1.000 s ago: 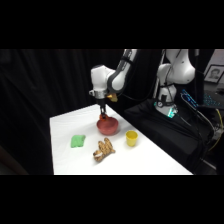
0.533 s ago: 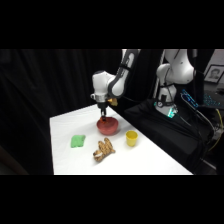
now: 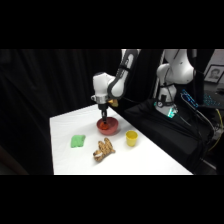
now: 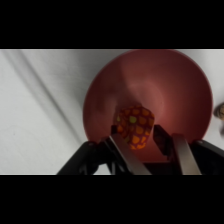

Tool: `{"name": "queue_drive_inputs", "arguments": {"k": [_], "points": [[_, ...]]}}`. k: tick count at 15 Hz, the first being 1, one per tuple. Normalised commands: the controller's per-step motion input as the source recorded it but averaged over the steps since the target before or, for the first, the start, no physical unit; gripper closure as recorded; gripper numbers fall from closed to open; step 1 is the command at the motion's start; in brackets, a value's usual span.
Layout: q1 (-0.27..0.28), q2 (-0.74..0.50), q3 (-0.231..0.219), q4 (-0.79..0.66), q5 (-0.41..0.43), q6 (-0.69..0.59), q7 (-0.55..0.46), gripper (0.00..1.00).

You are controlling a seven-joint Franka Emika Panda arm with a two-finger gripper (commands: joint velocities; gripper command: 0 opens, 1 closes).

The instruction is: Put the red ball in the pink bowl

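- The gripper (image 4: 136, 137) hangs directly over the pink bowl (image 4: 175, 85); in the wrist view the bowl's inside fills the space below the fingers (image 4: 118, 150).
- The red ball (image 4: 134, 126) sits between the two fingers. The jaws are opening. It is being released.
- Whether the ball touches the bowl's floor cannot be told from the wrist view. It appears to be above the lower part of the bowl's inside, near the rim closest to the camera.
- In the side view the gripper (image 3: 103, 119) reaches down to the pink bowl (image 3: 109, 127) near the middle of the white table (image 3: 150, 160). The ball itself cannot be made out there.
- Other items stand apart from the bowl: a yellow cup (image 3: 131, 138) just beside it, a tan lumpy object (image 3: 103, 150) nearer the camera, and a green object (image 3: 77, 141) well to the side. None is in the way.
- Assessment: pickup and carry are complete. The ball is positioned over the target.
- Outstanding: lifting the arm clear. The task is not finished until the ball rests in the bowl on its own.
- Risk noted: the ball lies toward the rim, not the centre, so on release it could roll, though the bowl's slope should send it inward.
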Motion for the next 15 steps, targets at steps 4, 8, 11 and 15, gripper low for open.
{"name": "queue_drive_inputs", "arguments": {"k": [4, 8, 11, 15], "points": [[-0.051, -0.19, 0.021, 0.02, 0.026, -0.30, -0.17, 0.00], [-0.039, -0.31, -0.029, 0.06, -0.034, -0.43, -0.15, 0.00], [-0.021, -0.32, -0.037, 0.09, -0.064, -0.42, -0.12, 0.00], [-0.001, -0.27, -0.046, 0.13, -0.112, -0.38, -0.08, 0.00]]}}
